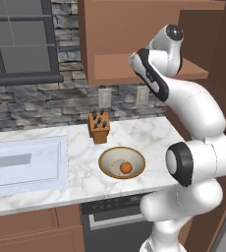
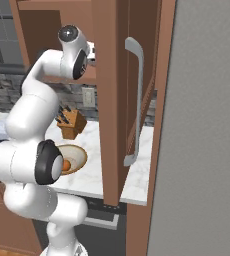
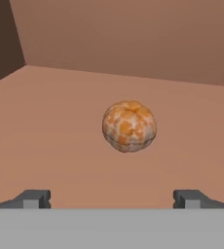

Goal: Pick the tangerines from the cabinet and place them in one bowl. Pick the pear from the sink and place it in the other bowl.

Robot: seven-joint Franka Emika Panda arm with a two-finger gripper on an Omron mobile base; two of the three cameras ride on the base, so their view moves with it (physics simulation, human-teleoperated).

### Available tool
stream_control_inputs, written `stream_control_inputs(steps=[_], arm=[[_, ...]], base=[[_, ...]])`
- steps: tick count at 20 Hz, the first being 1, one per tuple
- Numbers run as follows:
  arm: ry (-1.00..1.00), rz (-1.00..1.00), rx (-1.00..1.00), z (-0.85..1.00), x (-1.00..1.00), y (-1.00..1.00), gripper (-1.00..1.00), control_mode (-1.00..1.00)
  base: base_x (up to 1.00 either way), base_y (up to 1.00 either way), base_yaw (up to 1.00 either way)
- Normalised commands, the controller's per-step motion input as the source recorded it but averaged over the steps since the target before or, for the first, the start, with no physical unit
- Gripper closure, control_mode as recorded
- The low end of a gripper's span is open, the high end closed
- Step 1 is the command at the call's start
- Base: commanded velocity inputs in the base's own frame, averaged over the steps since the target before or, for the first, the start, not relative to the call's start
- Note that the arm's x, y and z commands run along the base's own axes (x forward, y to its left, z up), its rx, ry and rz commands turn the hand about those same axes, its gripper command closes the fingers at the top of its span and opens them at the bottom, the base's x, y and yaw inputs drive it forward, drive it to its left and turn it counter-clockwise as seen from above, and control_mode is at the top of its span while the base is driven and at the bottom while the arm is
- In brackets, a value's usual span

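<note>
Hand view: a mottled orange tangerine (image 3: 129, 126) is seen resting on the cabinet shelf (image 3: 46, 141), dead centre, at about twelve o'clock from the gripper (image 3: 112, 199). The jaws are spread wide, one tip at seven o'clock and the other at five o'clock, and nothing is pinched between them; the fruit lies ahead, apart from both tips.

From the left base view, the arm is seen reaching up into the reddish-brown cabinet (image 1: 134, 29). On the marble counter (image 1: 149, 133) below, one tangerine (image 1: 126, 168) is already lying in the tan-rimmed bowl (image 1: 105, 167), with a knife block (image 1: 99, 127) standing at eleven o'clock from it.

One tangerine is judged delivered; the second is judged about to be grasped. The pear step is judged still outstanding, with the sink (image 1: 26, 162) at nine o'clock of the bowl.
</note>
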Motion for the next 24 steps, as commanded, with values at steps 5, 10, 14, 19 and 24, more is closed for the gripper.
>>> stream_control_inputs(steps=[5,10,14,19,24], arm=[[0.00,0.00,0.00,-0.03,0.30,-0.03,-1.00,-1.00],[0.00,0.00,0.00,0.00,0.29,-0.02,-1.00,-1.00],[0.00,0.00,0.00,-0.01,0.28,-0.01,-1.00,-1.00],[0.00,0.00,0.00,-0.01,0.25,-0.04,-1.00,-1.00],[0.00,0.00,0.00,-0.04,0.21,-0.11,-1.00,-1.00]], base=[[0.00,0.00,0.00],[0.00,0.00,0.00],[0.00,0.00,0.00],[0.00,0.00,0.00],[0.00,0.00,0.00]])
